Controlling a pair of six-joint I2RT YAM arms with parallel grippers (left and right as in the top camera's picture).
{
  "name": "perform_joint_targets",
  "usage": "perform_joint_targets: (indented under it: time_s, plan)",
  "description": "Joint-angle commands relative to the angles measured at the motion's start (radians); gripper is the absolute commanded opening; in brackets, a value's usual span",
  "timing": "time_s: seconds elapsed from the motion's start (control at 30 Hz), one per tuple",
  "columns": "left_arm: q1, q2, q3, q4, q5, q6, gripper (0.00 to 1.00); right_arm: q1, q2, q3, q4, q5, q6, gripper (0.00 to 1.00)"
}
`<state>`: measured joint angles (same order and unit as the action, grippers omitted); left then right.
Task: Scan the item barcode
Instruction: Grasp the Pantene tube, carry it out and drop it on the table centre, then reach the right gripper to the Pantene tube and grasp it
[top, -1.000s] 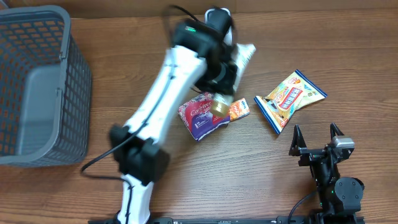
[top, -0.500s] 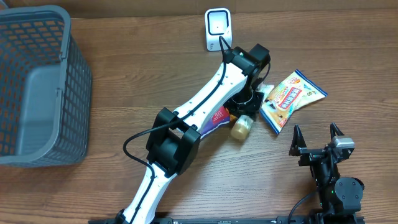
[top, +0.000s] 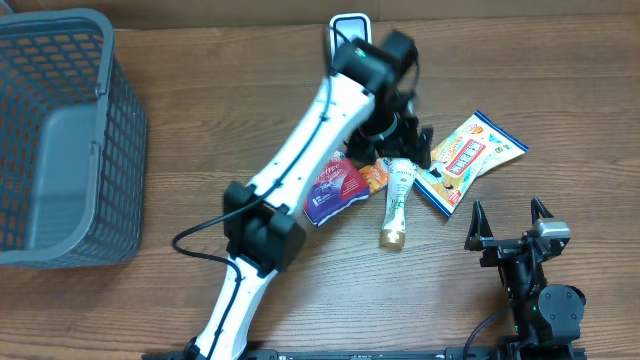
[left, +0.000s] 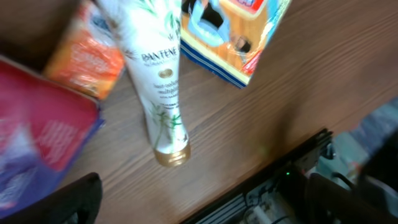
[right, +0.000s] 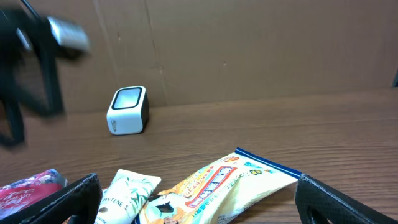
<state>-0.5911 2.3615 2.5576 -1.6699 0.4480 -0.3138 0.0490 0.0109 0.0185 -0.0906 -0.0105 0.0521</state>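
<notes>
Mock checkout: basket (top: 126, 150), barcode scanner (right: 127, 110)

Soft, even indoor light; the left wrist view smeared by motion
From overhead the wooden table (top: 200, 120) is evenly bright and warm; the left arm (top: 300, 145) casts only a faint, soft shadow close beside itself, its far end slightly smeared. The left wrist view is blurred throughout, worst on the red packet (left: 43, 137) at left, though the lettering on the white tube (left: 158, 93) is readable. In the right wrist view the scanner (right: 128, 110) is sharp, the dark arm at far left streaked
</notes>
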Motion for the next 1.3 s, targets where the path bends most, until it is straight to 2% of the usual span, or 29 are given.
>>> perform_joint_targets:
  time_s: [0.0,0.23,0.47,0.6,0.8,0.87,0.97,1.1,1.27]
  plan:
    - [0.060,-0.090,0.152,-0.020,-0.032,0.037,1.00,0.001,-0.008,-0.010,0.006,0.010,-0.001,1.00]
    - [0.241,-0.346,0.188,-0.020,-0.095,0.033,1.00,0.001,-0.008,-0.010,0.006,0.010,-0.001,1.00]
    - [0.601,-0.556,0.187,-0.020,-0.092,0.038,1.00,0.001,-0.008,-0.010,0.006,0.010,-0.001,1.00]
    - [0.770,-0.614,0.182,-0.020,-0.082,0.038,1.00,0.001,-0.008,-0.010,0.006,0.010,-0.001,1.00]
    - [0.867,-0.632,0.177,-0.020,-0.106,0.100,1.00,0.002,-0.008,-0.010,0.033,-0.010,0.010,1.00]
    - [0.875,-0.632,0.161,-0.020,-0.187,0.091,1.00,0.002,-0.008,-0.010,0.093,-0.095,0.043,1.00]
    - [0.910,-0.632,0.131,-0.020,-0.299,0.008,1.00,0.002,-0.008,-0.010,0.151,-0.299,0.158,1.00]
    - [1.003,-0.632,0.086,-0.020,-0.293,-0.027,1.00,0.001,-0.008,-0.010,0.261,-0.485,0.235,1.00]
    - [1.079,-0.632,0.062,-0.020,-0.320,-0.023,1.00,0.001,-0.008,-0.003,0.471,-0.644,0.256,1.00]
